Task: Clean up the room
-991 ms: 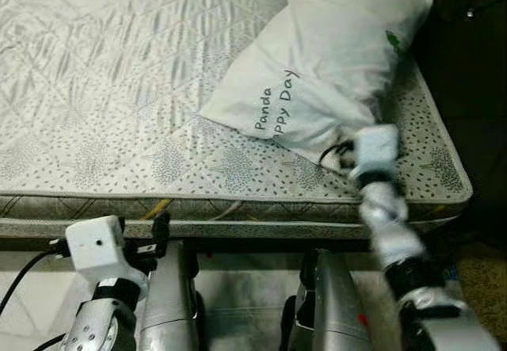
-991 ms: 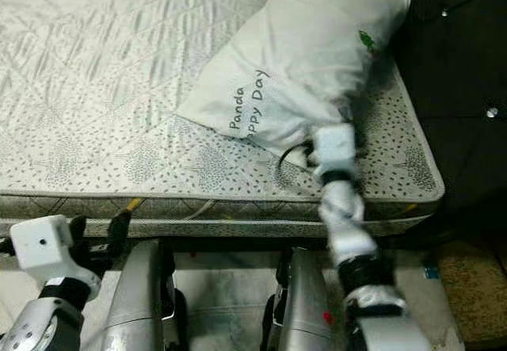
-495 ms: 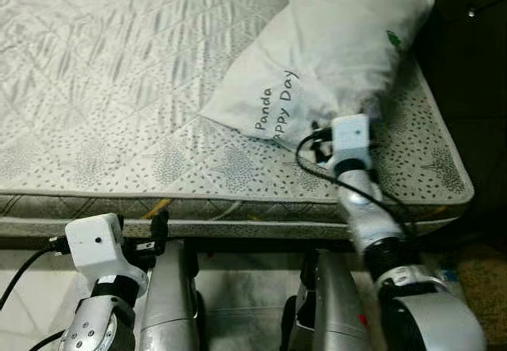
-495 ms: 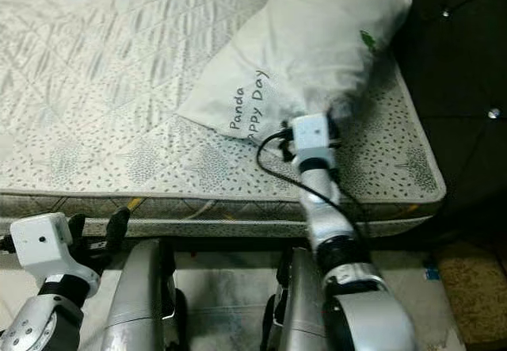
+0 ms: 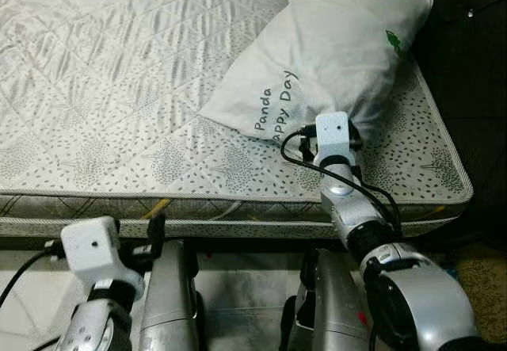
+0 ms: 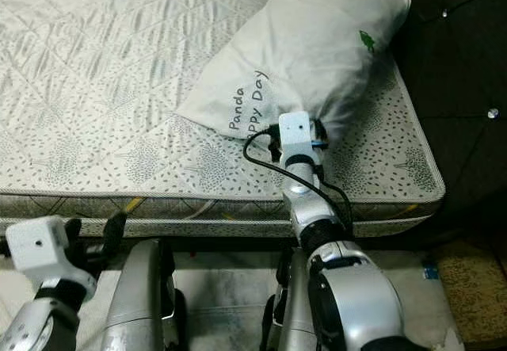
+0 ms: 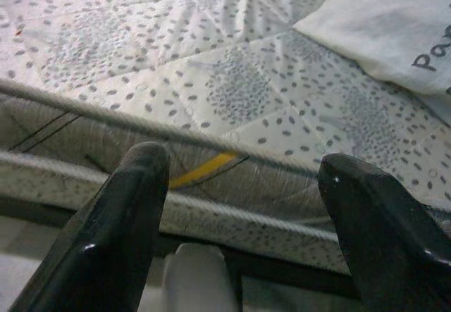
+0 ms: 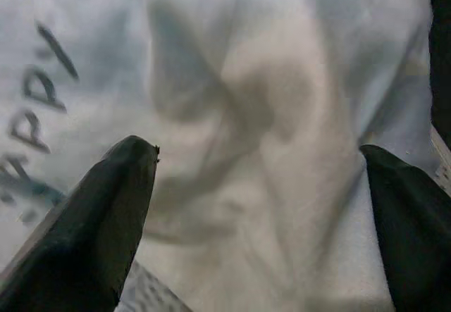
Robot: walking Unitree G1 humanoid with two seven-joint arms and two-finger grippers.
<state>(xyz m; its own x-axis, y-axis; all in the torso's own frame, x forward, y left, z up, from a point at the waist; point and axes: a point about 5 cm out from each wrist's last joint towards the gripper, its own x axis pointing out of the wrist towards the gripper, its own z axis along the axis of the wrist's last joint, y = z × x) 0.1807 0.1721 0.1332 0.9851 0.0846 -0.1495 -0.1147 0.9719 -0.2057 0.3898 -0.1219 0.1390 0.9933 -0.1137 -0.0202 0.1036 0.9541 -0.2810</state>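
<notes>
A white pillow (image 5: 333, 50) printed "Panda Happy Day" lies slantwise on the right part of the grey patterned mattress (image 5: 119, 89). My right gripper (image 8: 257, 153) is at the pillow's near edge, just right of the printed words. It is open, with its black fingers (image 8: 106, 206) spread wide in front of creased pillow fabric and nothing held. Its white wrist box (image 5: 333, 134) rests over the mattress by that edge. My left gripper (image 7: 243, 160) hangs low in front of the bed's front edge, open and empty.
The mattress front edge (image 5: 238, 204) runs across in front of me, with pale floor (image 5: 238, 319) below it. A dark padded surface (image 5: 475, 66) borders the bed on the right. My silver legs (image 5: 174, 303) stand close to the bed frame.
My right gripper has slid left along the pillow's near edge, closer to the printed words, and its arm now slants more to the left. The left arm has barely moved.
</notes>
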